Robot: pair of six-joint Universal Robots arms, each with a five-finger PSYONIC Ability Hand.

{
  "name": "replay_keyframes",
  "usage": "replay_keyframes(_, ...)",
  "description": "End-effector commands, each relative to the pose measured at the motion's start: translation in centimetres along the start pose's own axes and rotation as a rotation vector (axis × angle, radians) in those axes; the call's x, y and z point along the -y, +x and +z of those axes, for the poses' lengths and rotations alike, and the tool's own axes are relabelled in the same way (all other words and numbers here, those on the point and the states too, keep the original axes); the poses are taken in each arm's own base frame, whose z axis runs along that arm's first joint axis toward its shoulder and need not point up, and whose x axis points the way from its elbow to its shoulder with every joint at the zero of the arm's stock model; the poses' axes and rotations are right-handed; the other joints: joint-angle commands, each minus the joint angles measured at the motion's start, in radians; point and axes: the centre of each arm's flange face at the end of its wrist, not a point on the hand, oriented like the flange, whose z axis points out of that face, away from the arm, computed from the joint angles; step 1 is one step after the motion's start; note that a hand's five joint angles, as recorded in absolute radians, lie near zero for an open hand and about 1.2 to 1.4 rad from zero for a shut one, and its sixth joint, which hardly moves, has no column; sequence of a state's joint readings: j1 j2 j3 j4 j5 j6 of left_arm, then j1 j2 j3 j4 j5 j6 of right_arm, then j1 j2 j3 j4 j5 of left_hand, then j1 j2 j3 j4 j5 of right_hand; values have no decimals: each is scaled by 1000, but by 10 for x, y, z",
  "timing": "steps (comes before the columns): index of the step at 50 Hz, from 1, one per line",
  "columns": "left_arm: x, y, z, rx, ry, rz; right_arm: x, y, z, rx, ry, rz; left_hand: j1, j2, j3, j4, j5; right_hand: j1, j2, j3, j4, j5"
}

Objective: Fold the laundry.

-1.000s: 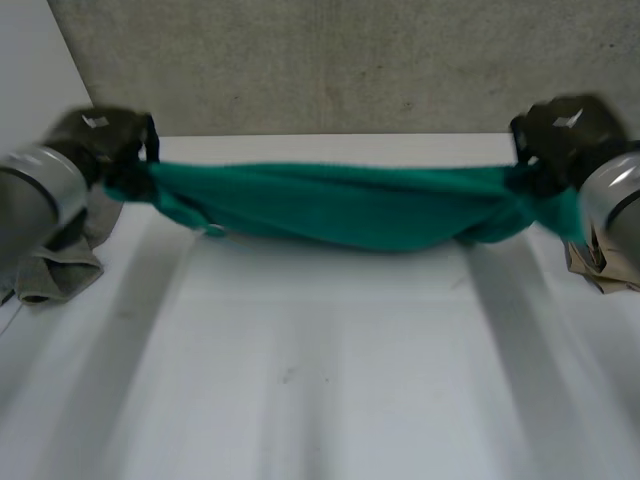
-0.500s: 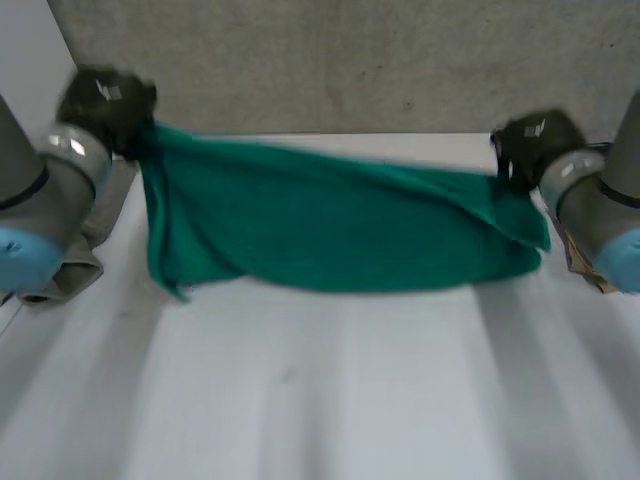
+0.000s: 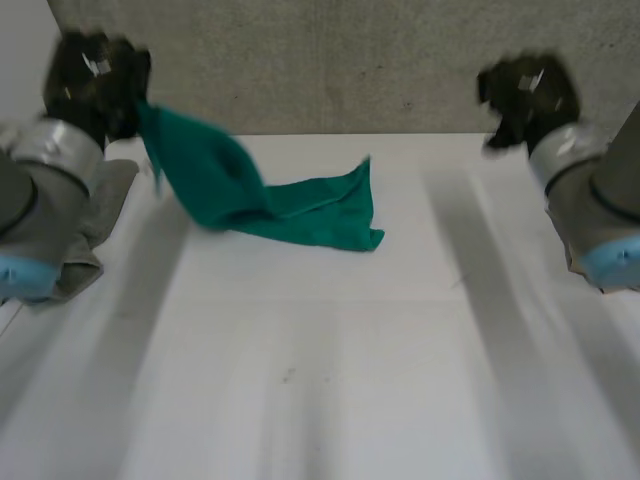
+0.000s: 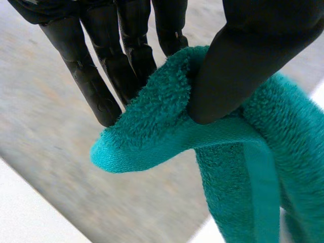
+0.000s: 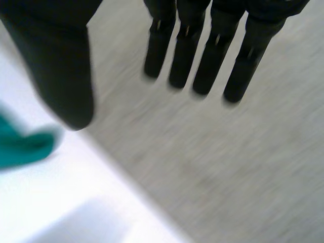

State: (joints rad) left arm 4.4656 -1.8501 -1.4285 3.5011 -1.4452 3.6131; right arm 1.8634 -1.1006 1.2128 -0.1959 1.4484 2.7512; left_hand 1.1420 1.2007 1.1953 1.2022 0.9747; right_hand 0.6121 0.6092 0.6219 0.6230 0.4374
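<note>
White table (image 3: 330, 400): smooth top, small dark mark near middle. Green terry towel (image 3: 315, 215) only partly on it, near far edge, left of middle. Towel's free end lies flat and rumpled, one corner sticking up; other end lifted off surface toward far left corner. Crumpled grey cloth (image 3: 95, 220) lies at table's left edge, near towel's raised end, apart from flat end.

The left hand (image 4: 243, 66) pinches a fold of the green towel (image 4: 167, 131) between its thumb and its straight fingers (image 4: 96, 76). The thumb presses into the thick terry cloth from one side and the fingers lie behind it. Below the grip the towel hangs down, with a flat hem along its edge. A grey wall (image 4: 50, 126) is behind.
</note>
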Motion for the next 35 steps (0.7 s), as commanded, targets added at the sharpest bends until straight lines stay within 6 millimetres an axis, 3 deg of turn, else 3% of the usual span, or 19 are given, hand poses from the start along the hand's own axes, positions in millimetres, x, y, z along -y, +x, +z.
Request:
replay_keyframes(1, -4, 16, -34, -63, 25, 29, -61, -39, -28, 177, -285, 60, 254, 196, 201, 194, 247, -340, -338, -350, -351, -340)
replay_keyframes(9, 67, 4, -66, -47, 202, 33, -56, -66, -10, 237, -261, 168, 254, 196, 201, 194, 247, -352, -350, -362, -363, -352)
replay_keyframes(16, 113, 2, -100, -109, 294, 31, -41, -92, 10, 278, -143, 188, 254, 196, 201, 194, 247, -347, -344, -356, -357, -346)
replay_keyframes(21, 139, 2, -126, -148, 353, 26, -39, -128, 22, 342, -40, 168, 254, 196, 201, 194, 247, -347, -344, -356, -357, -346)
replay_keyframes(28, 165, -3, -153, -142, 419, 15, -58, -183, 19, 445, -36, 146, 254, 196, 201, 194, 247, -312, -309, -321, -323, -311)
replay_keyframes(31, 170, -5, -159, -134, 430, 13, -69, -196, 17, 460, -45, 139, 254, 196, 201, 194, 247, -54, -52, -64, -65, -54)
replay_keyframes(32, 171, -7, -161, -129, 432, 9, -74, -200, 19, 454, -45, 132, 254, 196, 201, 194, 247, 296, 299, 286, 285, 296)
replay_keyframes(34, 171, -8, -163, -128, 425, 7, -74, -196, 24, 427, -29, 120, 254, 196, 201, 194, 247, 782, 785, 772, 771, 782)
replay_keyframes(35, 169, -8, -163, -131, 421, 6, -72, -192, 28, 402, -17, 116, 254, 196, 201, 194, 247, 784, 787, 774, 773, 784)
